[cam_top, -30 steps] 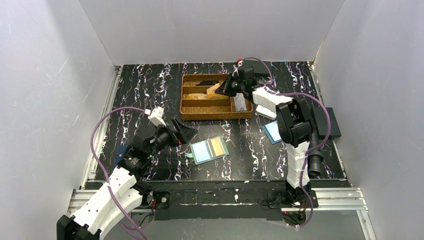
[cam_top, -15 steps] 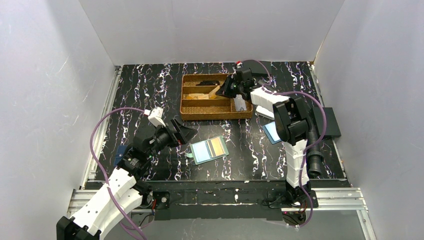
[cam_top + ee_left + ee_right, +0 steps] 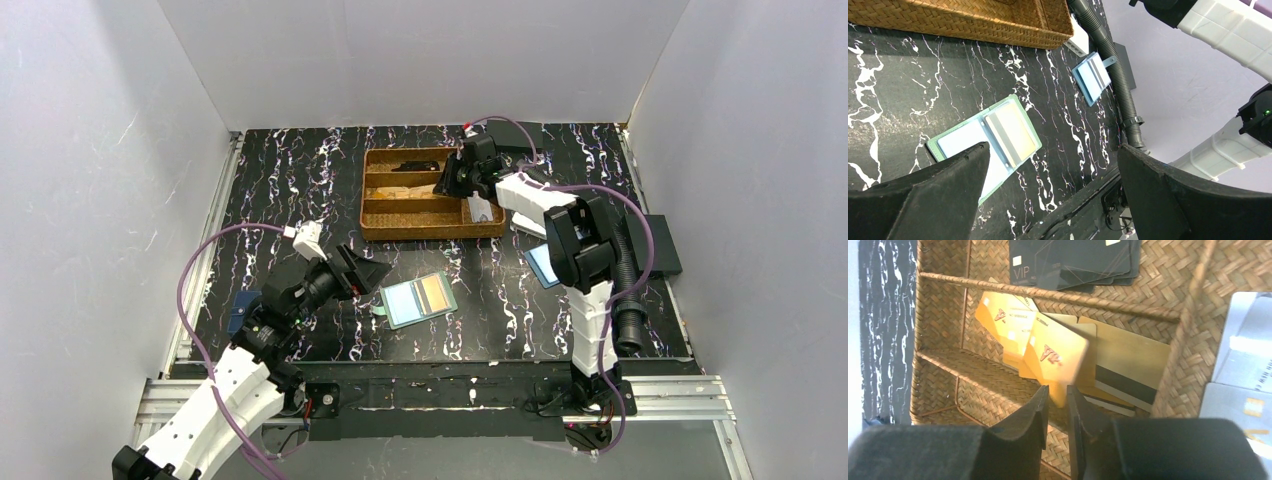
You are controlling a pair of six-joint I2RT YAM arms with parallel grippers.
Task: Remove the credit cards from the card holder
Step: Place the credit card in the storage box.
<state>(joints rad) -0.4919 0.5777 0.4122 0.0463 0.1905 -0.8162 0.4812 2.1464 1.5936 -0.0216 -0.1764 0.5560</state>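
— Black marbled table [image 3: 300, 180], top view: teal card holder [image 3: 420, 300] lies open mid-table, wicker tray [image 3: 420, 233] behind it.
— Left wrist: left gripper [image 3: 1052, 147] gapes near it; gold card [image 3: 1013, 132] sits pocketed. Probably thin, stiff, slick; I'd pinch an edge, slide.
— Right wrist: right gripper [image 3: 1058, 395] barely parted over tray cards [image 3: 1055, 357], gripping nothing.

Seen from the left wrist, the flat teal-green card holder [image 3: 933, 147] has its near corner hidden behind a black finger [image 3: 923, 200] of the left gripper [image 3: 1053, 147]. The woven brown basket [image 3: 973, 20] runs off the top edge. One orange-gold card [image 3: 1055, 357] inside looks blurred.
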